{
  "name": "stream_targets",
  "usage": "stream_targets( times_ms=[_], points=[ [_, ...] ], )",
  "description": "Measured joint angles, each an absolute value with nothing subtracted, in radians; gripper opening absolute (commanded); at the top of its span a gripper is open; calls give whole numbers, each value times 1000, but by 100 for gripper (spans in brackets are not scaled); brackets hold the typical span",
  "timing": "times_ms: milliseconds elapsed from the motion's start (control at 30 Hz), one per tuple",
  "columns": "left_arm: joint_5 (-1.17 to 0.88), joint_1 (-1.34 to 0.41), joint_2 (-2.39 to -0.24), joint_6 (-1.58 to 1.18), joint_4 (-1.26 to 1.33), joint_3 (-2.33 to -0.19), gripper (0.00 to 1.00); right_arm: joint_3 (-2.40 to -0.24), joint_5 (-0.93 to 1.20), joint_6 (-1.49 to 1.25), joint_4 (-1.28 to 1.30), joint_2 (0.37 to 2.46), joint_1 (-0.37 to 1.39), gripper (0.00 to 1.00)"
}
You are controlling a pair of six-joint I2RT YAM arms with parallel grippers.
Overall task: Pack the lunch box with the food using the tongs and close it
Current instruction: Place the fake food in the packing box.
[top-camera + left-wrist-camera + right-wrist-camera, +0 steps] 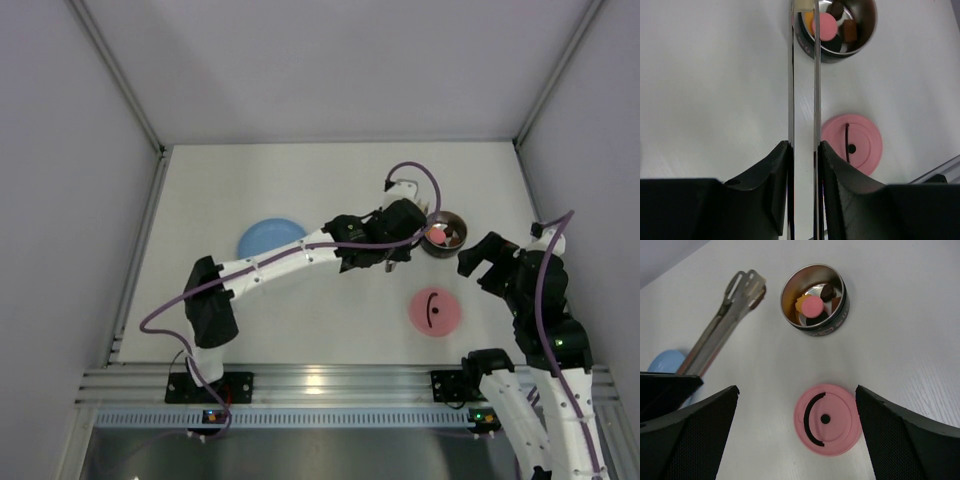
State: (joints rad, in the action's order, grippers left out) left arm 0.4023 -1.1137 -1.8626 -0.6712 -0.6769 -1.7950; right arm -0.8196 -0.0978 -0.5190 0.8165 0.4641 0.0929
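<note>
Worktop: white, walled on the left, right and far sides.

We note the small round shiny steel lunch box right of centre, upright and uncovered. Its flat round pink lid, with a black handle mark, lies flat on the worktop just on the near side of the lunch box, apart from it.

The food lies inside the lunch box. A round pink disc is uppermost, with an orange piece, a brown block and a black piece around it.

The left arm reaches across from the left. The left jaws are clamped on the long thin silver metal tongs, pressing the two slim arms nearly parallel with a narrow gap between. The tong tips sit just left of the lunch box rim. A small pale piece shows between the tips at the top edge of the left wrist view; we cannot tell what it is.

The right arm stands right of the lid. The right jaws are spread wide. In the right wrist view the lid lies on the worktop between the two black fingers, apart from both.

A wide light-blue round plate lies left of centre, well apart from the lunch box.
</note>
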Motion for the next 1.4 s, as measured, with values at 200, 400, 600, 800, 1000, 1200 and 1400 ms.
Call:
stream_targets(
  times_ms=[200,400,600,800,1000,1200,1400],
  points=[
    [311,-1140,-2001,-643,-625,-1876,7,-854,-145,-518,852,442,93,99],
    [270,-1142,-2037,-631,-601,-1891,22,-854,-159,-518,865,438,93,99],
    [258,-1142,-2040,-625,-586,-1898,39,-854,-160,-518,866,437,93,99],
    [259,-1142,-2040,-622,-582,-1898,46,-854,-160,-518,866,437,93,99],
    [262,-1142,-2040,-617,-583,-1898,47,-854,-160,-517,866,437,93,100],
    [309,-1142,-2027,-602,-584,-1893,46,-854,-159,-517,865,437,93,100],
    [402,-1134,-1880,-609,-628,-1802,46,-854,-156,-517,865,437,93,99]
  ],
)
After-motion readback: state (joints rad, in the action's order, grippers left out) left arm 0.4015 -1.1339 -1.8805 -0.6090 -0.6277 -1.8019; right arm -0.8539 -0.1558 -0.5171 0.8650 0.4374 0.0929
